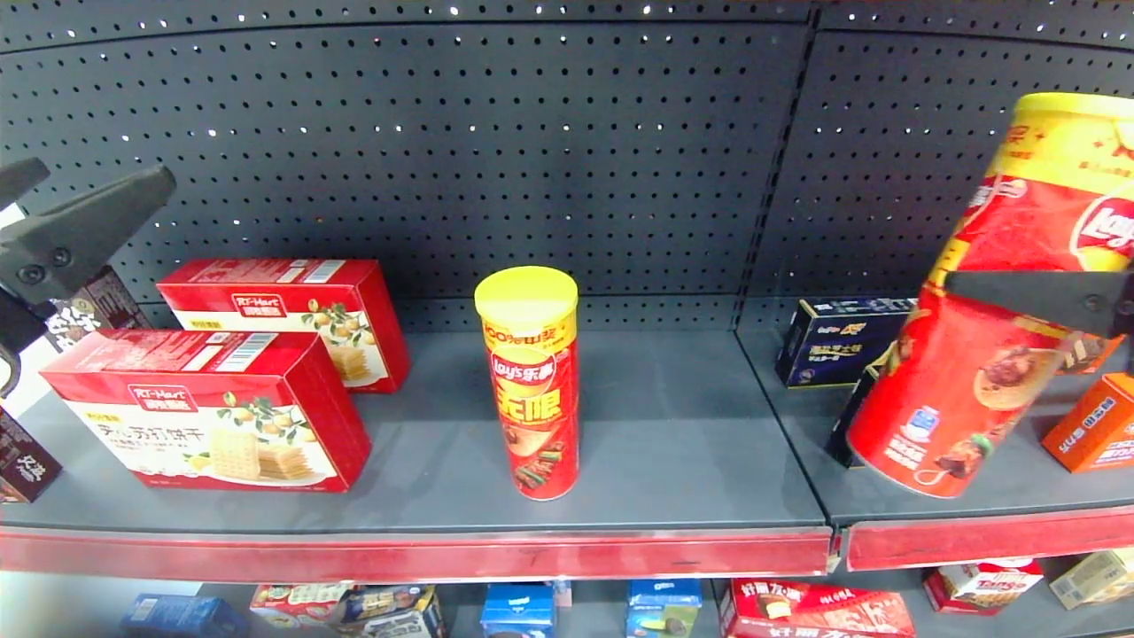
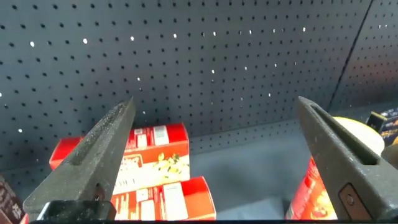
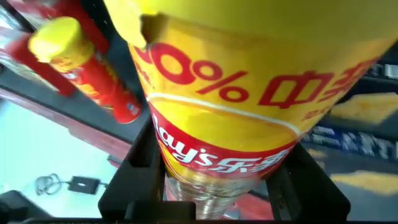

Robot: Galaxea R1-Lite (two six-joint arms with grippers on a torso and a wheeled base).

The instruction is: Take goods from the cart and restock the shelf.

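Closest to the camera was a big red chip can [image 1: 983, 372] [image 3: 249, 93] with a yellow top, held by the right gripper [image 3: 217, 186]. Its jaws were shut tight around the middle of the can. The can leaned over with its top tipped to the right. It was at the right end of the shelf [image 1: 691, 425], near the front edge. Its bottom looked just above the shelf, but it may have been touching; that was hard to tell.

A dark blue box [image 1: 837, 341] sat right behind the held can, and an orange box [image 1: 1094, 421] sat just beside it.

A second chip can [image 1: 530, 381] [image 3: 81, 68] stood up straight in the middle of the shelf, all by itself. To its left lay two red cracker boxes, a front one [image 1: 208, 408] and a back one [image 1: 292, 310], close together and apart from that can. Dark brown packs [image 1: 97, 306] sat at the far left end. A black wall [image 1: 532, 159] full of little holes ran along the back.

The left gripper [image 1: 62, 208] [image 2: 211, 155] hung at the left end of the shelf, higher than the red boxes. Its jaws were wide open, holding nothing and touching nothing.

A lower shelf [image 1: 585, 611] had more boxes on it.
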